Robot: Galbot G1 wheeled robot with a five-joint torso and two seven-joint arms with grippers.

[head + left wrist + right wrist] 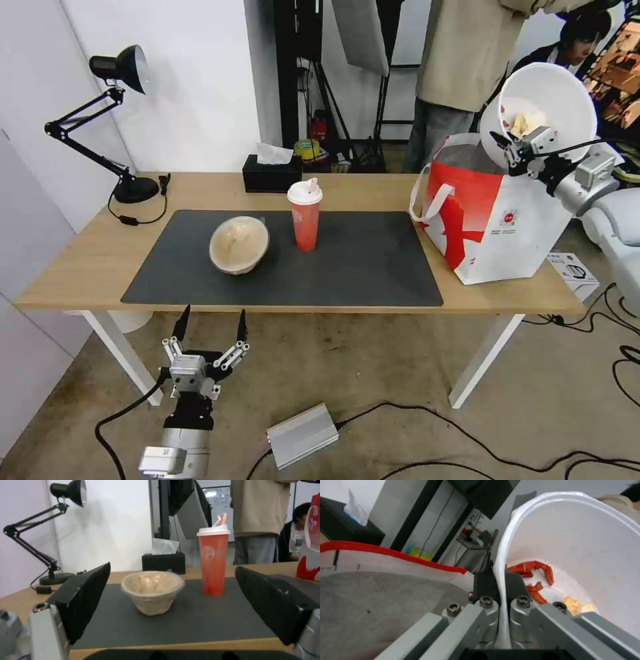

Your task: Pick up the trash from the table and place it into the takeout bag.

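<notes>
My right gripper (505,148) is shut on the rim of the white bowl (553,107), which is tipped on its side in the air above the open takeout bag (493,223). The right wrist view shows both fingers (515,582) pinching the white bowl's rim (501,562), food scraps inside, and the bag's grey lining (370,605) below. A tan bowl (239,244) and a red cup (305,215) with a white lid stand on the dark mat (360,267) of the table (87,267). My left gripper (210,327) hangs open in front of the table's front edge, facing the tan bowl (151,591) and the red cup (213,560).
A black tissue box (271,175) sits at the table's back edge and a black desk lamp (120,120) at the back left. A silver box (303,435) and cables lie on the floor. A person stands behind the bag.
</notes>
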